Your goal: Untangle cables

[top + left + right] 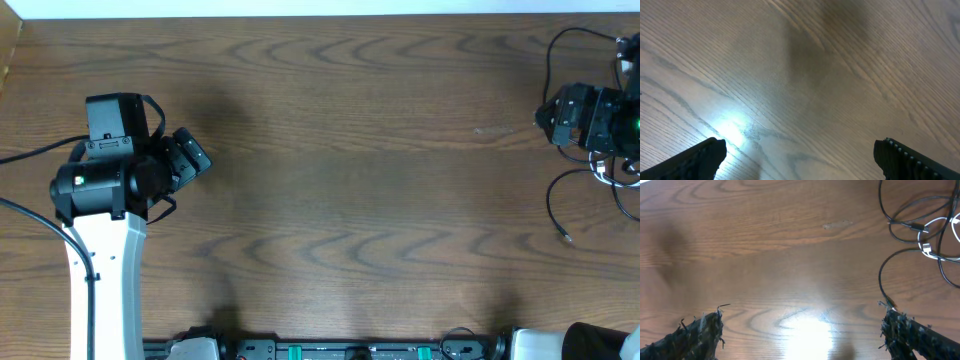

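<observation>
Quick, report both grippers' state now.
Left gripper: open, holding nothing.
Right gripper: open, holding nothing; cables not gripped.

Beside the black right gripper (552,115), the thin black and white cables (549,200) lie partly under its body and run off the overhead picture's right edge, their small plug ends too tiny to tell apart, so their full tangle is hidden.

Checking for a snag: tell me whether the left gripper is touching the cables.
Apart. The overhead view shows the left gripper at the left and the cables at the far right edge, with a wide stretch of table between them.
</observation>
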You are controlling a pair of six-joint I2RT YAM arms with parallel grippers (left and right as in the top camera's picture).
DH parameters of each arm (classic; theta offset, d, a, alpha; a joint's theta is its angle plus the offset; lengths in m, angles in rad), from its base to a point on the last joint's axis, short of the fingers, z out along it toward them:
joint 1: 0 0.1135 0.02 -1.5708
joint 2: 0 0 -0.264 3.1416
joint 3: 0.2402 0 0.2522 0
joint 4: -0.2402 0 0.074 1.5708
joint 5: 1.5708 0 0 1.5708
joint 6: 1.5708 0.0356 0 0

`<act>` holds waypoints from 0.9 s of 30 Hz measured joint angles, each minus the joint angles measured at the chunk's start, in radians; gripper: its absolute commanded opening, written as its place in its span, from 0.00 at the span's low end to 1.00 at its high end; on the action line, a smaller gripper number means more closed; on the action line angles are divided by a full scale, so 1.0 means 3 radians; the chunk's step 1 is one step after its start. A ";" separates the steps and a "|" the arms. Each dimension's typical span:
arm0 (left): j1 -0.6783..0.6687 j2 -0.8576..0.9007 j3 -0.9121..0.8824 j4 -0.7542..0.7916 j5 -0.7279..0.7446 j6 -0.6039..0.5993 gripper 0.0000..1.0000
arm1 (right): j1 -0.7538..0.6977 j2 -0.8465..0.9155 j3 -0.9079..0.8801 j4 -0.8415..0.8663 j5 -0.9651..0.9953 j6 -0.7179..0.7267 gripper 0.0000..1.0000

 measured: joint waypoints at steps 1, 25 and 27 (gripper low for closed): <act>0.0000 0.0000 0.0000 0.0000 0.0000 0.0000 0.99 | 0.0000 0.0000 0.0000 0.0000 0.0014 0.0022 0.99; 0.0000 0.0000 -0.0006 -0.0003 0.0001 0.0000 0.99 | 0.0829 -0.4162 -0.6139 0.5367 0.0113 -0.1120 0.99; 0.0000 0.0000 -0.0006 -0.0001 -0.0001 0.0000 0.99 | 0.0829 -0.4481 -0.6530 0.5542 0.0123 -0.1119 0.99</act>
